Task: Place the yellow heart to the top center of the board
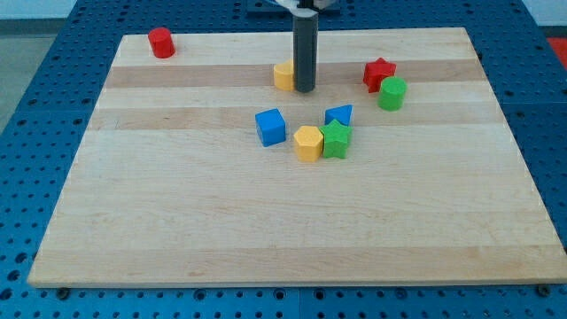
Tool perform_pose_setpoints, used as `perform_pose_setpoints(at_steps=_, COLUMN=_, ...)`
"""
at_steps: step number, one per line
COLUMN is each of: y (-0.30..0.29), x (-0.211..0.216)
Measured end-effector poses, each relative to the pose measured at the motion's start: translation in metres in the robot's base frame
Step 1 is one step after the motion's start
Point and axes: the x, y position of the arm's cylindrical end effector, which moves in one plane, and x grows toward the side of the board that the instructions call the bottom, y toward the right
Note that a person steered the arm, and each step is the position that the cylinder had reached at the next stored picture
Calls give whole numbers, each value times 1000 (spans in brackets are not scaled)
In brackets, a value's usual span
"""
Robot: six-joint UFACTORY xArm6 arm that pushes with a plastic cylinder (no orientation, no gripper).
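Observation:
The yellow heart (283, 76) sits near the top centre of the wooden board (177, 221), partly hidden by the rod. My tip (304, 89) is right beside the heart's right side, touching or nearly touching it. The rod rises straight up from there to the view's top.
A red cylinder (160, 42) stands at the top left. A red star (378, 73) and a green cylinder (392, 93) sit at the upper right. A blue cube (271, 127), a yellow hexagon (308, 143), a green star (337, 140) and a blue triangle (339, 115) cluster below my tip.

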Motion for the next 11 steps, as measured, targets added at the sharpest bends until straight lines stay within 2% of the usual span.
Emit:
perform_pose_setpoints(at_steps=1, y=0, x=-3)
perform_pose_setpoints(at_steps=2, y=-9, x=44)
perform_pose_setpoints(at_steps=3, y=-38, x=52)
perform_pose_setpoints(at_steps=6, y=-44, x=1)
perform_pose_setpoints(at_steps=11, y=3, x=-53)
